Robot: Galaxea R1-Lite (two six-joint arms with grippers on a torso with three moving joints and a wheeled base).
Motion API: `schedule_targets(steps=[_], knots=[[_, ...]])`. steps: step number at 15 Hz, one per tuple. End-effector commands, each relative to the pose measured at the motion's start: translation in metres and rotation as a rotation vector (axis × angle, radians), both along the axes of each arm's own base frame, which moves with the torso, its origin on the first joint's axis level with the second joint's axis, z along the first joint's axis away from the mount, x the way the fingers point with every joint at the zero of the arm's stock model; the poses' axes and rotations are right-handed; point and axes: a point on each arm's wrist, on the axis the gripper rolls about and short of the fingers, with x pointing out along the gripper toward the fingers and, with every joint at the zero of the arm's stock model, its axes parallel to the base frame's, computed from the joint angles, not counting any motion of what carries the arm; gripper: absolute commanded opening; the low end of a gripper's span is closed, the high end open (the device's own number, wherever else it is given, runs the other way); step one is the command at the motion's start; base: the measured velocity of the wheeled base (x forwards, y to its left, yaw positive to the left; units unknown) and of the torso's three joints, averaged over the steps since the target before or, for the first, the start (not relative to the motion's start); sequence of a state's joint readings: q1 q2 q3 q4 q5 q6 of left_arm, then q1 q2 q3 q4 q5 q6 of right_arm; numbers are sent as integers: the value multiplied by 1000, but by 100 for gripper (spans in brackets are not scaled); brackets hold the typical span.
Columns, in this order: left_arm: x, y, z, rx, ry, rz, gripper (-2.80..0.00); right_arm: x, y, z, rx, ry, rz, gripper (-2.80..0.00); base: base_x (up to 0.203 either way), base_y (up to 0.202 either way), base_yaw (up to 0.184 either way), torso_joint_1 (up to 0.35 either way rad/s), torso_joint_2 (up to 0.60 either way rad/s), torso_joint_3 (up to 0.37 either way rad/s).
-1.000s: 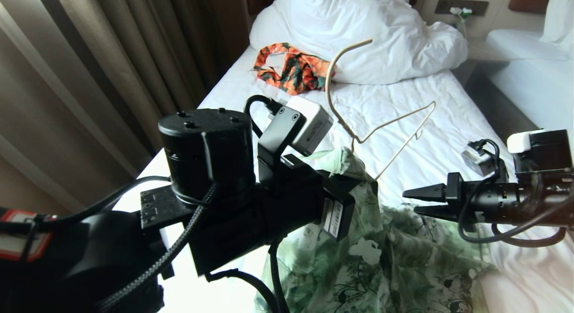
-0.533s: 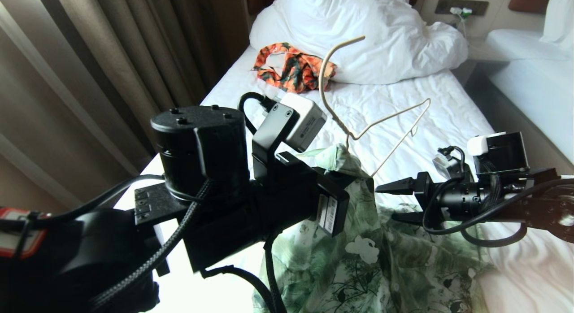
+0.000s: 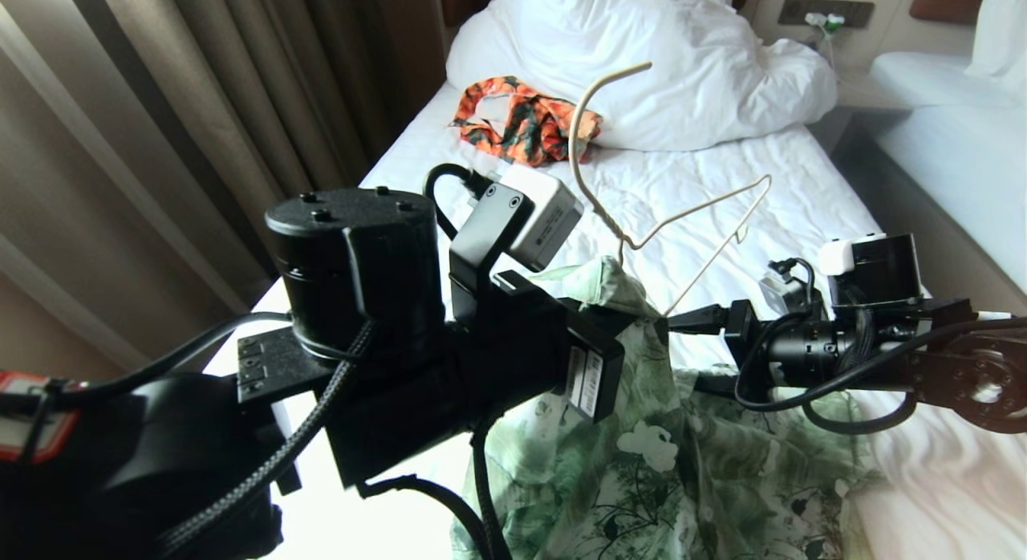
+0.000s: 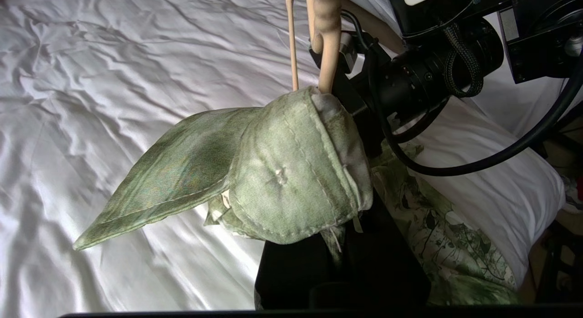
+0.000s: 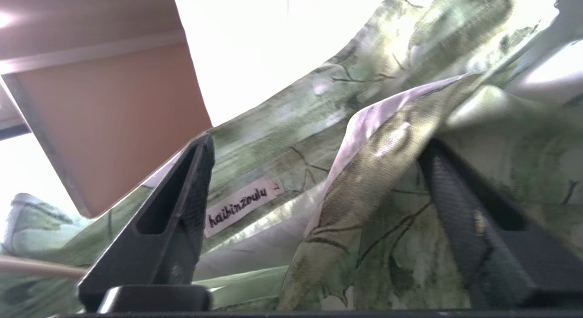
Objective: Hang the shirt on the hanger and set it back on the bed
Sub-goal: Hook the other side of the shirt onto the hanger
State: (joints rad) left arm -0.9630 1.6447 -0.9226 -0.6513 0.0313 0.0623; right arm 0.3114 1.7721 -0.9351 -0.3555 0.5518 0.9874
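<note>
In the head view, the left gripper (image 3: 634, 319) was closed on the collar of the shirt (image 3: 682, 464) together with the hanger (image 3: 642, 199), and it held both up over the bed (image 3: 802, 183). The hook of the hanger pointed up toward the white duvet (image 3: 682, 71), and one bare arm of the wire stood out to the right. The lower part of the shirt lay crumpled on the sheet. The right gripper (image 3: 682, 347) was at the shirt from the right, its fingers wide apart. An orange patterned garment (image 3: 521, 127) lay near the duvet.

In the left wrist view, the collar covered the fingers, and the hanger wire rose out of the cloth.

In the right wrist view, the two fingers (image 5: 173, 208) stood open, with a fold of the shirt and its label (image 5: 241, 206) between them.
</note>
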Motion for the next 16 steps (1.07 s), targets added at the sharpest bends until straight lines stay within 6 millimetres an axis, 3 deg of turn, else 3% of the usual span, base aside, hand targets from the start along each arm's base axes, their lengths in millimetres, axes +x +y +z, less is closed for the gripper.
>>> schedule_targets(steps=[1, 11, 16], knots=[[0, -1, 0, -1, -2, 1, -280, 0, 3, 3, 27, -6, 1, -280, 0, 0, 0, 0, 0, 0], [-2, 3, 4, -13, -9, 1, -280, 1, 15, -10, 18, 33, 29, -280, 0, 0, 0, 0, 0, 0], [-4, 5, -11, 10, 51, 38, -280, 3, -24, 16, 45, -44, -81, -280, 0, 0, 0, 0, 0, 0]])
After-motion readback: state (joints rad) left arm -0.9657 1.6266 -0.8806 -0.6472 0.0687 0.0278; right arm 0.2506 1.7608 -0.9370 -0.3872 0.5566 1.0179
